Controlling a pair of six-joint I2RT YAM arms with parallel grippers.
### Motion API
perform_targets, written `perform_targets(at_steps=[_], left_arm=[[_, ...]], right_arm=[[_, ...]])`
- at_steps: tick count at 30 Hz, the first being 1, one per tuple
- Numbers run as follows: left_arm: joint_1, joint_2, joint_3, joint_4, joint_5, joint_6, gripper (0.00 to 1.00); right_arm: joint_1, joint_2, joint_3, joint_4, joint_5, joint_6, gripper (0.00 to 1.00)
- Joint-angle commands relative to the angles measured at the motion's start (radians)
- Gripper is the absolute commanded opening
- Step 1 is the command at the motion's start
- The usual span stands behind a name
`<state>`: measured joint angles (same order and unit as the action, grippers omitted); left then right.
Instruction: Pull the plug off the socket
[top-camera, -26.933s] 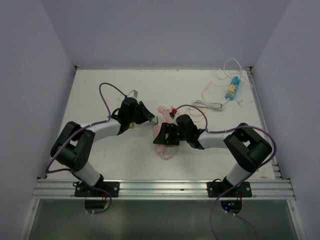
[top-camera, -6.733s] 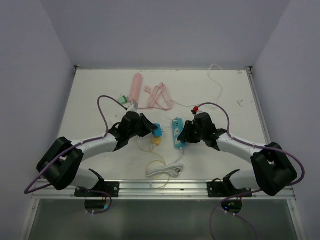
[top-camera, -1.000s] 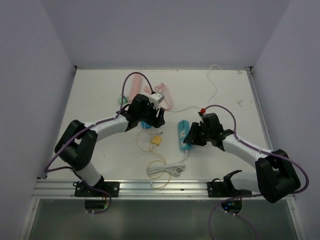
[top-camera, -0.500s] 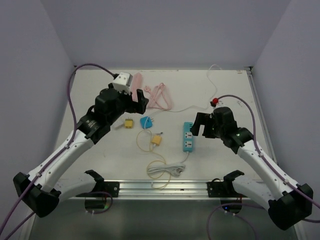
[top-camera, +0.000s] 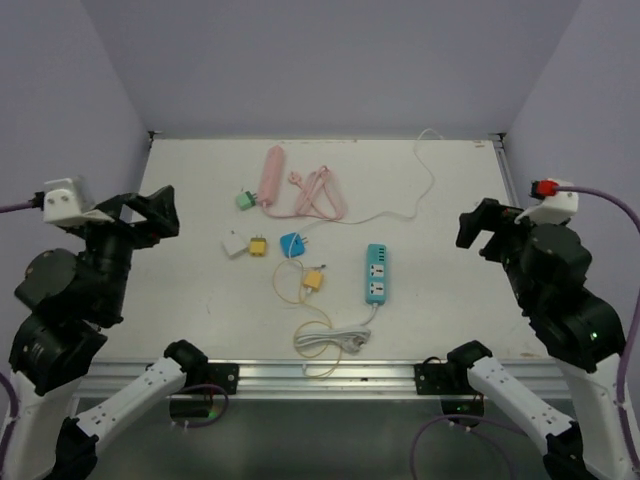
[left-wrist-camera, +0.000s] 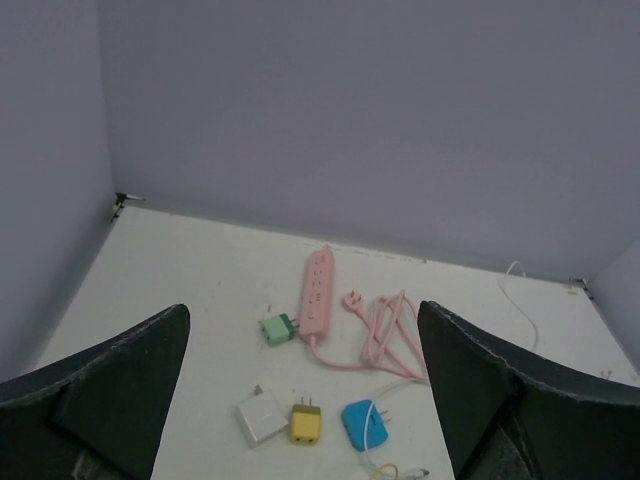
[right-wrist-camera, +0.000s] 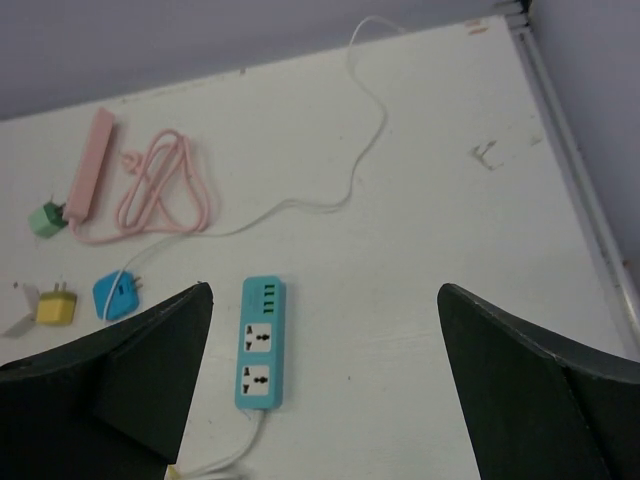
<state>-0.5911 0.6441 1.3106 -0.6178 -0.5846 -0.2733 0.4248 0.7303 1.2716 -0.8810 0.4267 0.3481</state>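
Both arms are lifted high off the table (top-camera: 180, 290), one at each side. The left gripper (top-camera: 145, 205) has its jaws spread wide with nothing between them, and the right gripper (top-camera: 485, 225) is the same, wide apart and empty. The teal power strip (top-camera: 377, 273) lies flat on the right half of the table, and from the right wrist view its two sockets both have nothing plugged into them. Its white cord runs toward the near edge and ends in a loose coiled bundle (top-camera: 330, 342). The blue plug (top-camera: 292, 243) lies on the table to the left of the strip, clearly apart from it and out of any socket. A thin white wire (top-camera: 420, 180) trails from beside it toward the far right corner. Between the blue plug and the bundle sits a small yellow plug (top-camera: 313, 281) with a loop of yellow wire. Left of the blue plug, a yellow adapter (top-camera: 257, 246) and a white adapter (top-camera: 233, 244) lie just beside each other. Farther back lies a pink power strip (top-camera: 271, 178) with its pink cord (top-camera: 318, 192) looped next to it. A green plug (top-camera: 243, 200) sits at the strip's near end; I cannot tell whether it is pushed in.
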Motion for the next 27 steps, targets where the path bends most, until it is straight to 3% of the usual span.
perform_targets(at_steps=[1,10,27], left_arm=[[0.002,-0.032,0.081,-0.105,-0.144,0.034,1.0],[0.001,-0.13,0.141,-0.158,-0.211,0.043,1.0],[0.001,-0.199,0.072,-0.092,-0.236,0.016,1.0]], right_arm=[[-0.001,-0.081,0.087,-0.081,0.179,-0.08,0.99],[-0.003,-0.281,0.084,0.039,0.219,-0.227,0.99],[-0.003,-0.364,0.015,0.135,0.21,-0.264,0.99]])
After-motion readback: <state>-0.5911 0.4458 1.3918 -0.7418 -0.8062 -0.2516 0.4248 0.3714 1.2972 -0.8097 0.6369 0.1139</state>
